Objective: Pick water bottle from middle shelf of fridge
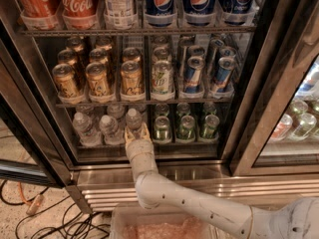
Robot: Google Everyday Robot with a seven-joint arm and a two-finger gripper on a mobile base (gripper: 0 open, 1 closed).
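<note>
The fridge [164, 174] stands open in front of me. Its rack of clear bottles and green cans [185, 127] is the middle shelf [222, 140]. Three water bottles show at the front left of it. My gripper [137, 134] reaches in from below and sits at the lower body of the right-hand water bottle [133, 118], whose white cap and shoulders rise just above it. The gripper hides the bottle's base. The other two water bottles [107, 128] stand just left of the gripper.
Gold and blue cans [129, 76] fill the rack above; Coca-Cola and Pepsi cans [162, 1] stand on the top one. A neighbouring cooler [299, 118] is at the right. The open door's edge [22, 148] is at the left. Cables [45, 218] and a bin [164, 225] lie below.
</note>
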